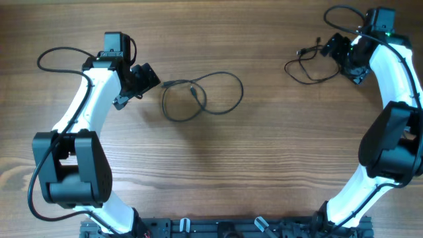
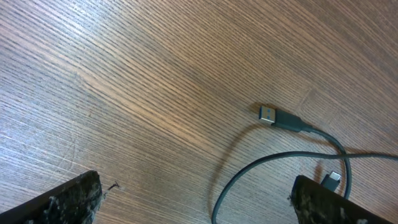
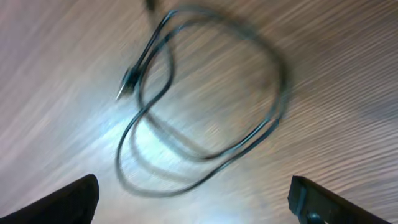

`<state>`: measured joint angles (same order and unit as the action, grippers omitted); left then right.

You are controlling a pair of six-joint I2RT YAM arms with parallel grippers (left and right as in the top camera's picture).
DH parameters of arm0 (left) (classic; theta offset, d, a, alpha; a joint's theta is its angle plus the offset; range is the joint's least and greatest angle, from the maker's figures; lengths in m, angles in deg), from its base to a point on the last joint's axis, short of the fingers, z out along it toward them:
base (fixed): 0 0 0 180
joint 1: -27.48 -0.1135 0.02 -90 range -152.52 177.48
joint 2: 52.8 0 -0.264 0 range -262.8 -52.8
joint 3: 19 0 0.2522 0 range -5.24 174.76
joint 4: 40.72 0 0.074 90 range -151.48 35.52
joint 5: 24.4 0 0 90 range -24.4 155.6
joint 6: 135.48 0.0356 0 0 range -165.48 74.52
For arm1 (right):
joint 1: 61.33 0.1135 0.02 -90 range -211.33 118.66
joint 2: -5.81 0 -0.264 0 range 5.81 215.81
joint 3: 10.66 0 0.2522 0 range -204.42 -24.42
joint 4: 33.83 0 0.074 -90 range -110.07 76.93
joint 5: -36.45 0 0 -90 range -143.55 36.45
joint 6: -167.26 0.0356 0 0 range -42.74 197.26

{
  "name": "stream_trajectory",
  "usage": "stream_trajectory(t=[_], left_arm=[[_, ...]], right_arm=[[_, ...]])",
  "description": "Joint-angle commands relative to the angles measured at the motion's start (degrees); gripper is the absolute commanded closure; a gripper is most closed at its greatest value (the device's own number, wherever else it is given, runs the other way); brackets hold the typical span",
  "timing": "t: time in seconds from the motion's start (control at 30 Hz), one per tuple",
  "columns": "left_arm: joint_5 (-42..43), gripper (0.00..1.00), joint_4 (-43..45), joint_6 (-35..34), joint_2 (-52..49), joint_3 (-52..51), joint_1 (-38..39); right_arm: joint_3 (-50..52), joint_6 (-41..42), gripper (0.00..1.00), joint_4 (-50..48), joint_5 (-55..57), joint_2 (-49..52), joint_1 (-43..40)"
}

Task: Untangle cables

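Plain wood-grain table (image 1: pixel 264 165) from edge to edge, nothing on it but arms and wire. Starting at the left: the left gripper (image 1: pixel 141 82) sits at about ten o'clock on the table, jaws wide apart and holding nothing, and its wrist camera shows both fingers (image 2: pixel 68 200) framing wood and a stretch of cable. Just beside it, at its three o'clock, lies the centre cable (image 1: pixel 210 98), two overlapping loops with their long axis running nine to three and the near end just off the jaws. From the wrist, a silver USB plug (image 2: pixel 268 114) points toward nine o'clock, and a smaller plug (image 2: pixel 333 180) lies right by the finger at five o'clock in that view. Across to the far right now: the right cable (image 1: pixel 309 69) lies in a loose loop at about two o'clock on the table, well apart from the first. The right gripper (image 1: pixel 348 57) sits at that cable's three o'clock, jaws spread, gripping nothing. Its wrist view is blurred, but the loop shows whole on the wood beyond the open fingers (image 3: pixel 62 200). The count: two cables, not touching each other, and two grippers, both empty. By my read the pair is already parted, and each arm is nearer its own cable, the left one best placed for the centre loops.
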<state>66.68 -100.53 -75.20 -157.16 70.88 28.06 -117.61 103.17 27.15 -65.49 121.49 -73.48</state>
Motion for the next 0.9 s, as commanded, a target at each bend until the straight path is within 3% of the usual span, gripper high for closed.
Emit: stream_trajectory(t=[0.0,0.07,0.17,0.27,0.33,0.43,0.53,0.6,0.7,0.73,0.77,0.8,0.87], left_arm=[[-0.96,0.0,0.15,-0.79,-0.46,-0.15,-0.07],[-0.96,0.0,0.15,-0.79,-0.46,-0.15,-0.07],[-0.96,0.0,0.15,-0.79,-0.46,-0.15,-0.07],[-2.78,0.0,0.85,1.6,-0.39,-0.13,-0.22],[-8.74,0.0,2.64,6.25,-0.42,-0.13,-0.39],[-18.64,0.0,6.12,13.31,-0.42,-0.13,-0.37],[-17.99,0.0,8.44,12.81,-0.42,-0.15,-0.37],[-12.57,0.0,11.3,12.76,-0.44,-0.15,-0.37],[2.19,0.0,11.45,12.66,-0.72,-0.39,-0.37],[8.66,0.07,11.58,13.07,-1.05,-0.94,-0.22],[12.2,0.58,11.52,13.05,-1.42,-1.46,-0.04],[14.21,0.96,11.67,13.0,-1.57,-2.45,0.15],[14.53,0.96,12.92,12.98,-2.01,-4.57,0.98]], right_arm=[[-0.07,-3.3,0.07,2.32,-6.38,-0.76,2.91],[-0.07,-3.89,0.14,4.24,-5.97,-0.76,5.01],[-0.07,-3.78,0.35,6.21,-5.99,-0.76,8.74],[-0.07,-3.23,0.71,6.84,-5.97,-0.76,13.38],[-0.07,-3.17,0.95,6.82,-6.01,-0.76,16.41],[-0.07,-3.21,0.95,6.84,-6.16,-0.76,20.92],[-0.07,-3.23,0.95,6.4,-6.16,-0.76,26.51],[-0.07,-3.02,0.96,5.51,-6.16,-0.76,28.74],[-0.07,-1.86,0.95,4.46,-6.14,-0.76,31.06],[-0.07,-1.88,0.95,4.42,-6.14,-0.76,31.87],[-0.07,-1.86,0.95,4.44,-6.14,-0.76,32.37],[-0.07,-1.86,0.92,4.46,-6.14,-0.76,32.65],[-0.07,-1.73,0.91,4.44,-6.16,-0.76,32.98]])
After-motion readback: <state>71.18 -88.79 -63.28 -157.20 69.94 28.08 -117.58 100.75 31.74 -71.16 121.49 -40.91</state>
